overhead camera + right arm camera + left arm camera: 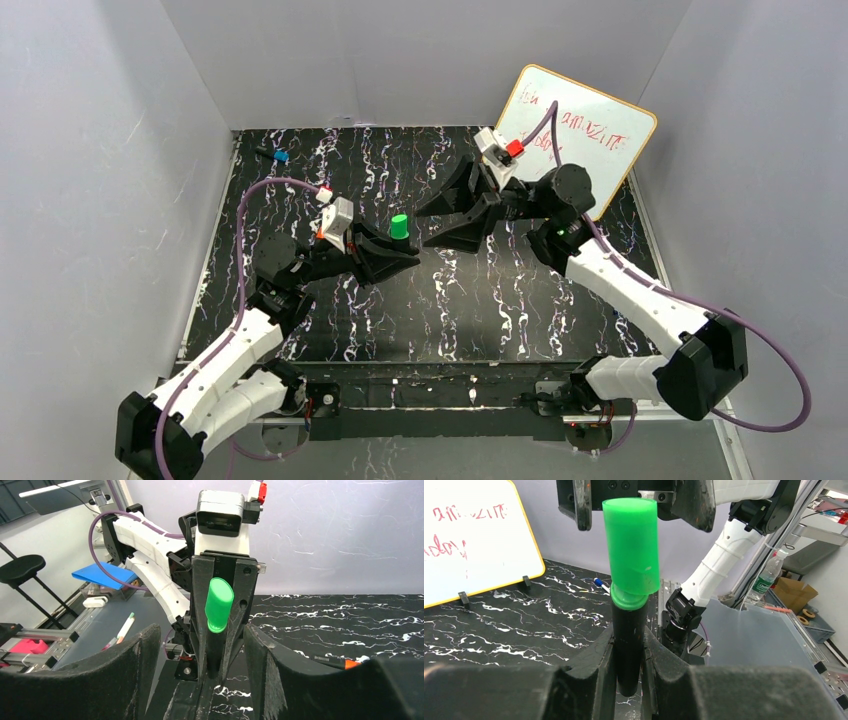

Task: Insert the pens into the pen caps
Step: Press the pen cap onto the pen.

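Note:
My left gripper [398, 256] is shut on a short black marker [629, 640] and holds it upright above the mat. A green cap [631, 547] sits on the marker's green tip, tilted a little to one side. The cap also shows in the top view [399, 226] and in the right wrist view [218, 605]. My right gripper [422, 228] is open and empty, its fingertips level with the cap and just to its right, not touching it. In the left wrist view its fingers [581, 505] stand wide on either side of the cap's top.
A whiteboard [575, 135] with red writing leans at the back right. A small blue cap [281, 156] lies at the back left of the black marbled mat [480, 310]. A dark pen with an orange end [330, 660] lies on the mat. A blue-tipped pen [600, 584] lies by the mat's edge.

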{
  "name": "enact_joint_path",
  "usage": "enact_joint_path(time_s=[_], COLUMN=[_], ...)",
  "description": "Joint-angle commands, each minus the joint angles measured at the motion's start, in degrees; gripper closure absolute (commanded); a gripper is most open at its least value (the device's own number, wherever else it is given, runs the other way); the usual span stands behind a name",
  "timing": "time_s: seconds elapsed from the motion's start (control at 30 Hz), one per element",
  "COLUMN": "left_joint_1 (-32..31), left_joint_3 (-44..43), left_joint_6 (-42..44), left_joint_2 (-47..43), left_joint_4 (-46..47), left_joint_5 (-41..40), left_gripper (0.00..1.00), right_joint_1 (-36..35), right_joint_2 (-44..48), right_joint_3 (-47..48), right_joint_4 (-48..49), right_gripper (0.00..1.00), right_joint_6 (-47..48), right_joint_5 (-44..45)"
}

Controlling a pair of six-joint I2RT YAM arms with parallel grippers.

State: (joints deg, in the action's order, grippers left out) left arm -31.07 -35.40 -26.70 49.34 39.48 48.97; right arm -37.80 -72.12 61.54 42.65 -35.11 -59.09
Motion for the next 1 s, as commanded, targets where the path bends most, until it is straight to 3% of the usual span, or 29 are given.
enact_joint_path(time_s=[0.0,0.5,0.57,0.7,0.97], left_joint_1=[-0.4,-0.4,-0.5,-0.5,-0.4], left_joint_3=[-1.3,-0.6,-0.5,-0.5,-0.5], left_joint_6=[-0.5,-0.6,-0.6,-0.6,-0.4], left_joint_2=[-0.1,-0.8,-0.8,-1.0,-1.2], left_joint_4=[2.8,2.8,2.8,2.7,2.3], left_joint_5=[1.0,1.2,1.2,1.2,1.1], left_gripper=[1.0,1.0,1.0,1.0,1.0], right_joint_1=[-2.2,-5.9,-6.0,-6.3,-6.4], right_joint_2=[-0.8,-4.7,-4.9,-5.3,-5.9], right_joint_3=[3.3,6.3,6.4,6.7,7.5], right_joint_4=[3.2,2.1,2.1,2.0,0.9], right_gripper=[0.31,0.3,0.35,0.55,0.75], right_joint_6=[2.7,6.0,6.2,6.5,6.8], right_joint_5=[2.4,5.2,5.4,5.7,5.3])
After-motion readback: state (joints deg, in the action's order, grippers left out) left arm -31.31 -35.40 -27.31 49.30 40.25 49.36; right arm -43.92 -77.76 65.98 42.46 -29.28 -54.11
